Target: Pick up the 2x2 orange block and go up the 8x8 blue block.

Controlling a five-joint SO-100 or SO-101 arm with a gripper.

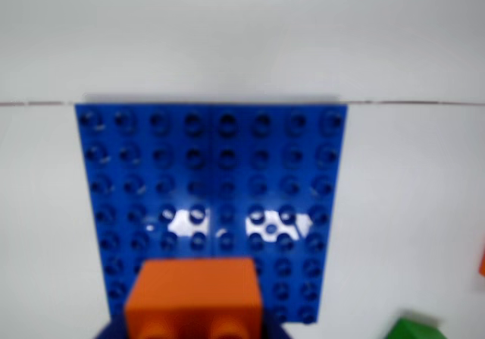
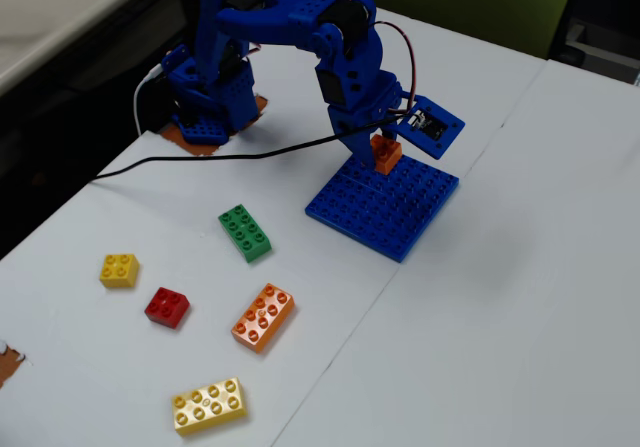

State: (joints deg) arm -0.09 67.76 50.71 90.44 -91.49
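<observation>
The small orange 2x2 block is held in my gripper, which is shut on it. It hangs at the edge of the large blue 8x8 baseplate nearest the arm's base. I cannot tell whether it touches the studs or is just above them. In the wrist view the orange block fills the bottom centre between the dark blue jaw tips of the gripper. There the baseplate spreads out beyond the block.
On the white table to the left of the plate lie a green brick, a yellow square brick, a red brick, a longer orange brick and a long yellow brick. The green brick shows bottom right in the wrist view.
</observation>
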